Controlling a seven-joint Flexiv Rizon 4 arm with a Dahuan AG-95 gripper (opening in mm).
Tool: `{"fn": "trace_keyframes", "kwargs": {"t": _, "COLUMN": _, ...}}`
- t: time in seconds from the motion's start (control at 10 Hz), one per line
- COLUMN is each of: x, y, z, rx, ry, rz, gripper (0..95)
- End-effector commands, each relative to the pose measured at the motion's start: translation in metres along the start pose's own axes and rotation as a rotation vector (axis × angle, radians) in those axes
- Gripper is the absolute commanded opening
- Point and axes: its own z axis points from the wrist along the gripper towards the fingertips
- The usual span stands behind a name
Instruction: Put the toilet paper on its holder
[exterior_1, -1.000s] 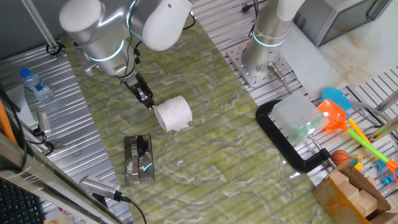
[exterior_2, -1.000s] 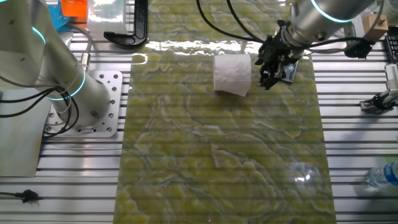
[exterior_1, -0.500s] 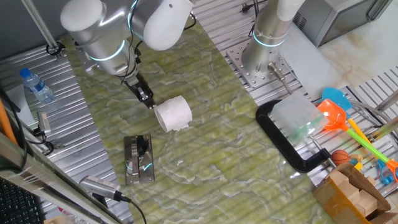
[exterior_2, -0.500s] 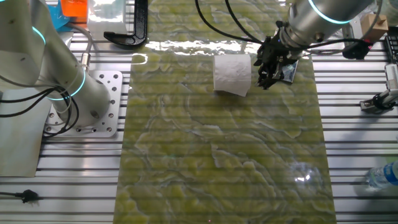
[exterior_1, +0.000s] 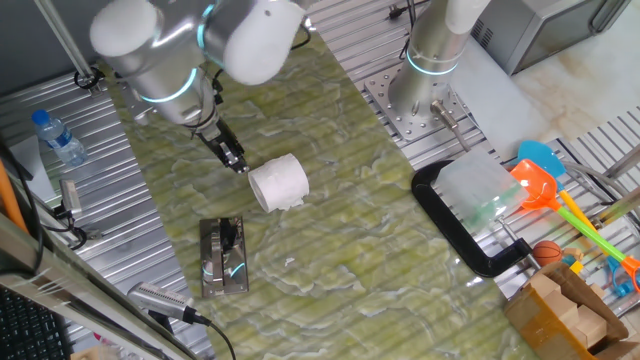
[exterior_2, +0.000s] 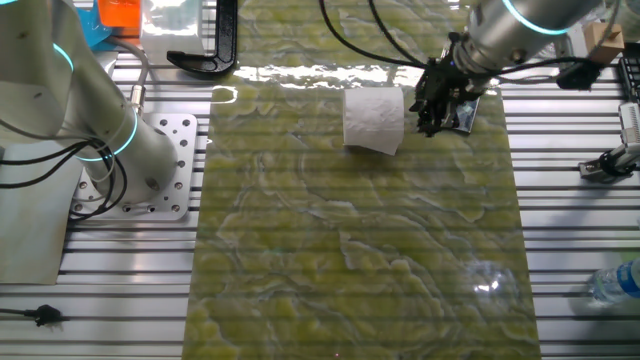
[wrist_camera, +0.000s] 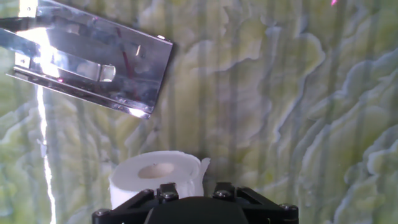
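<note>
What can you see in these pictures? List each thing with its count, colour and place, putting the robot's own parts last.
roll: 1, white, lying on the green mat, beside the tool
holder: 1, shiny metal, on the mat, apart from the roll
mat: 1, green marbled, over the table's middle
clamp: 1, black, at the mat's edge
bottle: 1, clear with blue cap, on the slatted table
toys: several, orange, blue and yellow, at the table's corner
arm: 1, white and grey, above the mat
tool: 1, black, next to the roll; grip state unclear
</note>
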Motion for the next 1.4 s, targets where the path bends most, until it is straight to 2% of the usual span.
{"fn": "trace_keyframes", "kwargs": {"t": 0.1, "x": -0.0011, "y": 0.0005, "z": -0.0001, "rx": -0.039, "ry": 0.003, "rz": 0.024, "gripper": 19.0}}
{"fn": "trace_keyframes", "kwargs": {"t": 0.3, "x": -0.0011, "y": 0.0005, "z": -0.0001, "rx": -0.037, "ry": -0.006, "rz": 0.017, "gripper": 19.0}}
{"fn": "trace_keyframes", "kwargs": {"t": 0.7, "x": -0.0011, "y": 0.0005, "z": -0.0001, "rx": -0.032, "ry": -0.002, "rz": 0.007, "gripper": 19.0}}
{"fn": "trace_keyframes", "kwargs": {"t": 0.9, "x": -0.0011, "y": 0.0005, "z": -0.0001, "rx": -0.034, "ry": 0.016, "rz": -0.002, "gripper": 19.0}}
{"fn": "trace_keyframes", "kwargs": {"t": 1.0, "x": -0.0011, "y": 0.0005, "z": -0.0001, "rx": -0.035, "ry": 0.027, "rz": -0.006, "gripper": 38.0}}
{"fn": "trace_keyframes", "kwargs": {"t": 1.2, "x": -0.0011, "y": 0.0005, "z": -0.0001, "rx": -0.036, "ry": 0.04, "rz": -0.049, "gripper": 38.0}}
{"fn": "trace_keyframes", "kwargs": {"t": 1.4, "x": -0.0011, "y": 0.0005, "z": -0.0001, "rx": -0.038, "ry": 0.034, "rz": -0.084, "gripper": 38.0}}
